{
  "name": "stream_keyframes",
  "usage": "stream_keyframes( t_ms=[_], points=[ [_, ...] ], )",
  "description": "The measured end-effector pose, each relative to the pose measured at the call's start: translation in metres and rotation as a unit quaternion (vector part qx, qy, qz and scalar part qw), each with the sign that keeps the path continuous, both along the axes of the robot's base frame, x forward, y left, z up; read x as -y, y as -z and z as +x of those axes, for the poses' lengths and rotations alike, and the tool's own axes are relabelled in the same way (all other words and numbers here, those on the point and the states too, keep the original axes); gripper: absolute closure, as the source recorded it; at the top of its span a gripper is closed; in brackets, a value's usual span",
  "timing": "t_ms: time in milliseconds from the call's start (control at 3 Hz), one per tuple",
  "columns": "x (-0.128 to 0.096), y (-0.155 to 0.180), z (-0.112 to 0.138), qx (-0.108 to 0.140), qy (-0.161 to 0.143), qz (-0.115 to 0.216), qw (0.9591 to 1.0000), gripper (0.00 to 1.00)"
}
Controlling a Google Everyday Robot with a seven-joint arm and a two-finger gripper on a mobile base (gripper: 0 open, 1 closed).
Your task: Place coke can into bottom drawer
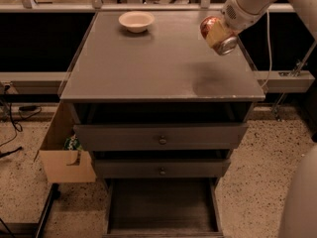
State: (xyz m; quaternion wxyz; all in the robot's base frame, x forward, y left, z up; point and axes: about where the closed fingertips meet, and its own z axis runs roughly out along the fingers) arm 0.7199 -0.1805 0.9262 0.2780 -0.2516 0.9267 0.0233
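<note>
Your tool (218,33) is clamped around the coke can (209,25), holding it tilted in the air above the right rear part of the counter (148,63). The bottom drawer (163,208) stands pulled open below, and a cream bowl (136,21) sits at the counter's back.
</note>
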Motion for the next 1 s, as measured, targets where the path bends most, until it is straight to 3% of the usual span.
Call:
stream_keyframes(
  t_ms=[333, 667, 1000],
  points=[
    [0.029, -0.002, -0.034, -0.020, -0.062, 0.029, 0.9974, 1.00],
    [0.032, 0.002, -0.055, -0.048, -0.112, 0.015, 0.9924, 1.00],
    [0.032, 0.002, -0.055, -0.048, -0.113, 0.015, 0.9924, 1.00]
  ],
)
